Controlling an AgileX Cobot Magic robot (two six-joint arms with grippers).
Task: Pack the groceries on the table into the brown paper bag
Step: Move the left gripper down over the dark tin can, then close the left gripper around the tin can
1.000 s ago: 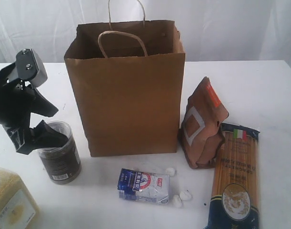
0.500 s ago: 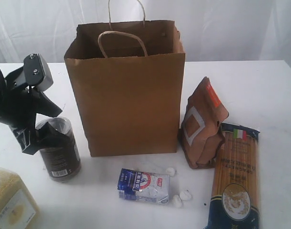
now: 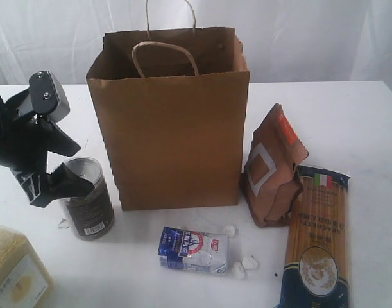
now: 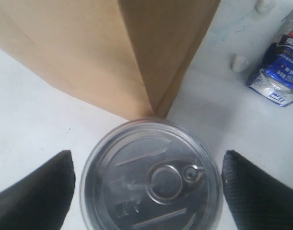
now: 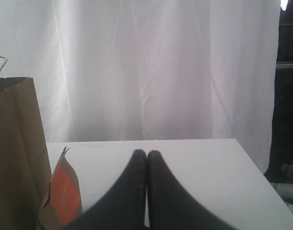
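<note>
Brown paper bag (image 3: 176, 128) upright, open, mid table (image 3: 349, 122). Small clear-lidded can (image 3: 90, 202) upright at its left corner. Blue-white pouch (image 3: 194, 250) flat in front. Brown pouch w/ orange label (image 3: 272, 168) upright on right, long spaghetti pack (image 3: 317, 240) flat beside. Yellow-grain container (image 3: 16, 269) front-left.

We can read no words anywhere. The long spaghetti pack (image 3: 315, 247) carries an Italian flag; print on the blue-white pouch (image 3: 193, 249) is illegible.

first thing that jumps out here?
The tall brown paper bag standing upright mid-table. On its left, the left gripper straddles the small clear-lidded can with jaws open, one finger touching it. On its right, a brown pouch with orange label leans beside the long spaghetti pack.
</note>
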